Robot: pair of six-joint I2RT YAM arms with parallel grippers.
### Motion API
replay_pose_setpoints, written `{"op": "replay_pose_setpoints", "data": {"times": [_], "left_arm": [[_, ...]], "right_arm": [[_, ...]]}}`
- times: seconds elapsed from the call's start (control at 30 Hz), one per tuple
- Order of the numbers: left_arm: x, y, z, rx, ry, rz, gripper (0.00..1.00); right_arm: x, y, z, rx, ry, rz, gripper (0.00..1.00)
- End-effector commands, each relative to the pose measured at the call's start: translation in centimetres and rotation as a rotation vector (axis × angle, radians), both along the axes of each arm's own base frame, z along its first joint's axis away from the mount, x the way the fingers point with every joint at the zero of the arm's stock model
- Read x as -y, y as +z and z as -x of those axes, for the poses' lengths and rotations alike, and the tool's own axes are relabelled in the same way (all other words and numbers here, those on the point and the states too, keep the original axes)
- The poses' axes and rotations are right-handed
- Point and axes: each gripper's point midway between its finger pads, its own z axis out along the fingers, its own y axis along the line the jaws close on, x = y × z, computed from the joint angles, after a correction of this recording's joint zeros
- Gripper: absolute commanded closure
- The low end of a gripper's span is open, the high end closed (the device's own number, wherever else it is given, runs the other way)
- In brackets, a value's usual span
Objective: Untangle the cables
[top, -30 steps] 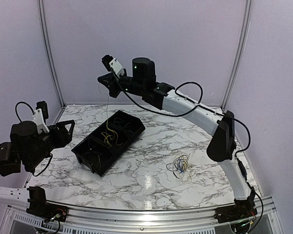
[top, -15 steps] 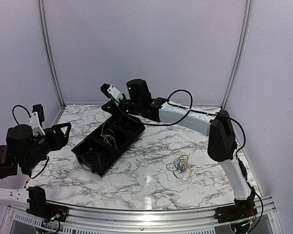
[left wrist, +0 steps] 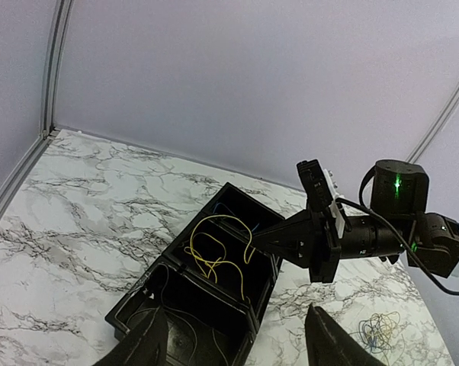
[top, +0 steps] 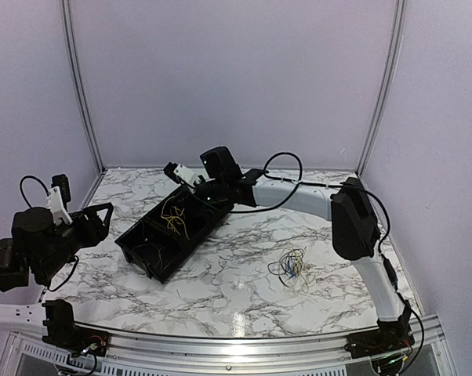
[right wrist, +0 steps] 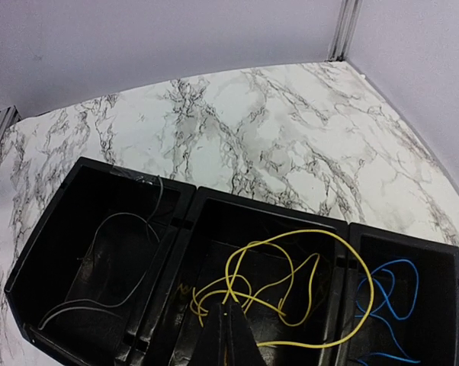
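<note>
Depositing step: right gripper (right wrist: pixel 223 309), closed apparently on the yellow cable (right wrist: pixel 290 232), over the tray's (right wrist: pixel 138 174) middle compartment; left gripper (left wrist: pixel 237 347) open, empty. Next: release, return to tangle (top: pixel 291 266) to the right of the tray.

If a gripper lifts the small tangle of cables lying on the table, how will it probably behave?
Probably floppy: the tangle is loose loops of very thin wire, so it should sag and dangle. Likely very light, given how thin the strands look. Strands may snag and come up together, since the colours interlace.
</note>
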Motion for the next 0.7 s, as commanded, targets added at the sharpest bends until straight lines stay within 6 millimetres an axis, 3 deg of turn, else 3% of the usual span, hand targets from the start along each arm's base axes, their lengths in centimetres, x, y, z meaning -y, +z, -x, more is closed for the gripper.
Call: {"op": "replay_pose_setpoints", "data": {"times": [0.0,0.1,0.23,0.53,0.67], "left_arm": [[-0.3,-0.6,0.1,-0.008,0.008,-0.002,0.36],[-0.3,-0.7,0.1,-0.010,0.006,0.001,0.36],[-0.4,-1.0,0.2,-0.016,0.007,0.011,0.36],[0.2,-1.1,0.1,-0.034,-0.007,0.026,0.36],[0.8,-1.1,0.0,-0.044,-0.017,0.019,0.36]], "right_arm": [[-1.5,-1.6,2.2,-0.041,0.068,0.030,1.00],[-2.6,0.0,4.3,-0.086,0.123,-0.007,1.00],[-2.6,0.7,4.8,-0.167,0.111,-0.038,1.00],[-0.2,-3.5,-0.6,-0.165,-0.081,0.035,1.00],[0.2,-5.6,-1.9,-0.115,-0.110,0.084,1.00]]}}
